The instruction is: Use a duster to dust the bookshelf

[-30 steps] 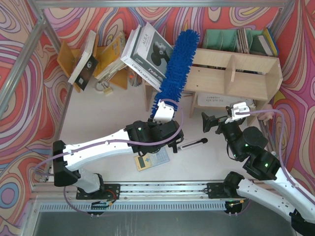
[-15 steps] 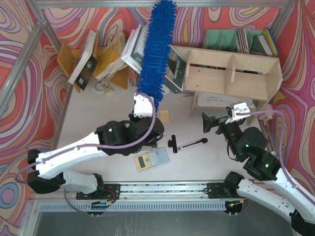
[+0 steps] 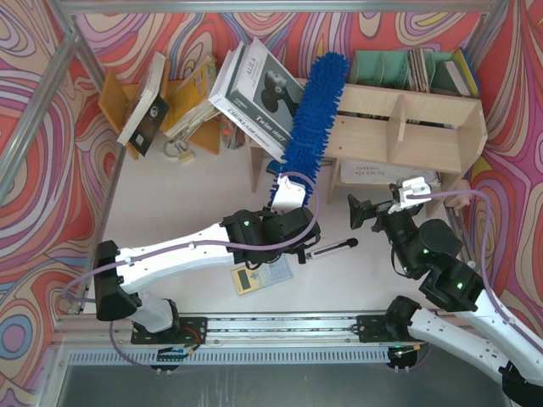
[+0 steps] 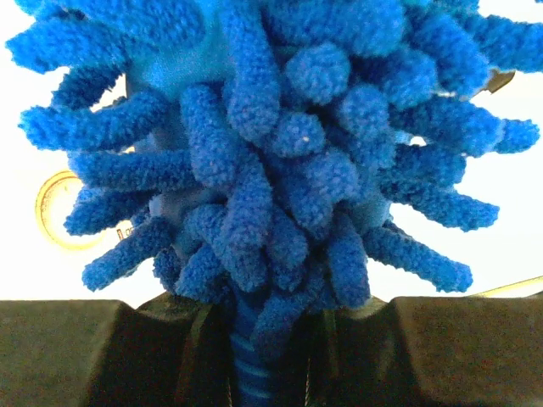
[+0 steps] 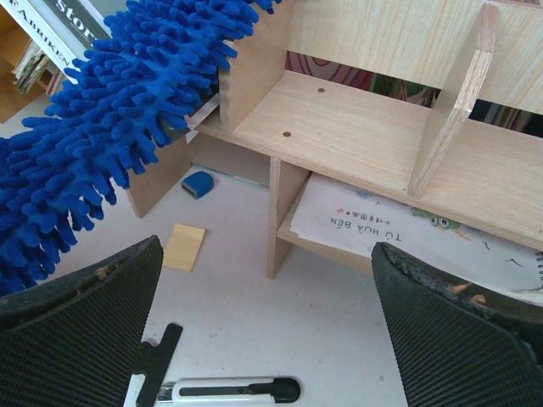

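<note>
The blue fluffy duster (image 3: 310, 114) slants up from my left gripper (image 3: 288, 193), and its head lies across the left end of the pale plywood bookshelf (image 3: 407, 127). In the left wrist view the duster (image 4: 271, 144) fills the frame, and my left gripper (image 4: 254, 343) is shut on its thin blue handle. My right gripper (image 3: 373, 209) hovers open in front of the shelf's lower tier, holding nothing. From the right wrist the duster (image 5: 110, 127) rests against the bookshelf's (image 5: 365, 127) left upright, and the wide-apart fingers (image 5: 81, 331) frame the black-and-silver rod and part of the lower tier.
A black-and-silver rod (image 3: 327, 250) and a calculator (image 3: 261, 275) lie on the table between the arms. A big tilted book (image 3: 259, 89) and a rack of leaning books (image 3: 170, 93) stand at the back left. Green file holders (image 3: 382, 68) stand behind the shelf. A yellow note (image 5: 184, 246) lies near it.
Half a second ago the duster pointed up toward the back wall, left of the shelf. It has swung right, back onto the shelf's left end. The right arm has not moved.
</note>
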